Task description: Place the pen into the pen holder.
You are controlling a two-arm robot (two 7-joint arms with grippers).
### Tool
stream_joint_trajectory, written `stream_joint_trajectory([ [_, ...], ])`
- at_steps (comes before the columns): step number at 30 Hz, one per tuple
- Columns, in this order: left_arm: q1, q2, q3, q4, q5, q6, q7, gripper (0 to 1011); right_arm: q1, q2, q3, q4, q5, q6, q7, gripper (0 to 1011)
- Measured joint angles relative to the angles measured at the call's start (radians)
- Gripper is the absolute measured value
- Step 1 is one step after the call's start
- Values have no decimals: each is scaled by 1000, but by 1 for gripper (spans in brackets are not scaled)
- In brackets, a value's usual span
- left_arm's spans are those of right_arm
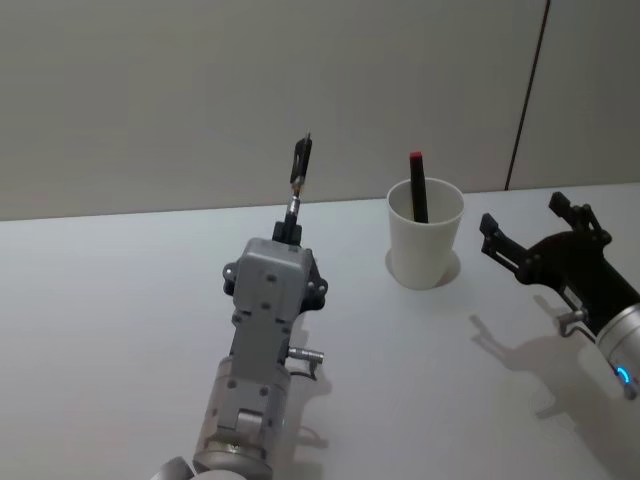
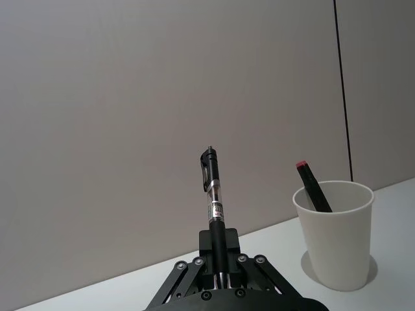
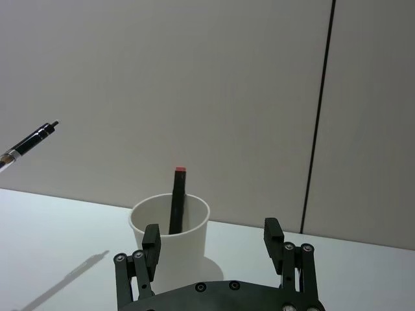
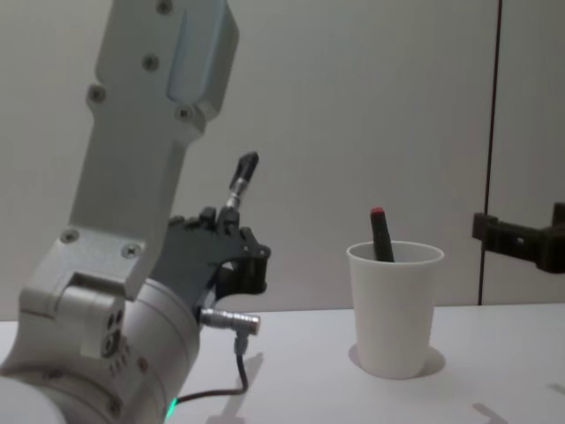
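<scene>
1. Raised over the plain white table (image 1: 120, 300), on the left: the left gripper (image 1: 288, 232) (image 2: 219, 256) (image 4: 216, 221), at the end of a bulky grey arm.
2. Clenched between its black fingers (image 2: 231, 243): a slim black pen (image 1: 299, 175) (image 2: 214, 201) (image 4: 240, 181) (image 3: 29, 144) with a clear barrel section and a pocket clip, gripped by its lower end.
3. Clipped end up, shaft leaning a little toward the right.
4. Held in the air, clear of the table, to the left of the cup and apart from it, not over its rim.
5. Right of centre, upright on the table: the plain white tapered paper-cup pen holder (image 1: 425, 250) (image 2: 337, 240) (image 3: 194, 240) (image 4: 393, 309) with a rolled rim.
6. Inside it: a black marker with a red tip (image 1: 417, 190) (image 2: 313, 188) (image 3: 177, 197) (image 4: 381, 234), leaning against the inner wall, red end above the rim.
7. To the right of the pen holder, near but not touching: the black right gripper (image 1: 525, 218) (image 3: 213, 234) (image 4: 519, 225), off the table, with its shadow on the surface below.
8. Fingers spread wide there, nothing between them; in the right wrist view, the cup just ahead of the gap.
9. Behind everything: a pale grey wall (image 1: 150, 100) with one dark vertical seam (image 1: 528, 95).
</scene>
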Motion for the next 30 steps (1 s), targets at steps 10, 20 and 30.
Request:
stream_joint_trajectory([
  [10, 10, -1, 2, -19, 21, -21, 34, 116, 33, -16, 2, 3, 88, 24, 87, 1001],
  [20, 15, -2, 1, -26, 27, -31, 41, 116, 76, -43, 1, 5, 217, 73, 187, 1002],
  [30, 16, 9, -14, -29, -12, -67, -47, 116, 131, -80, -5, 14, 371, 141, 288, 1001],
])
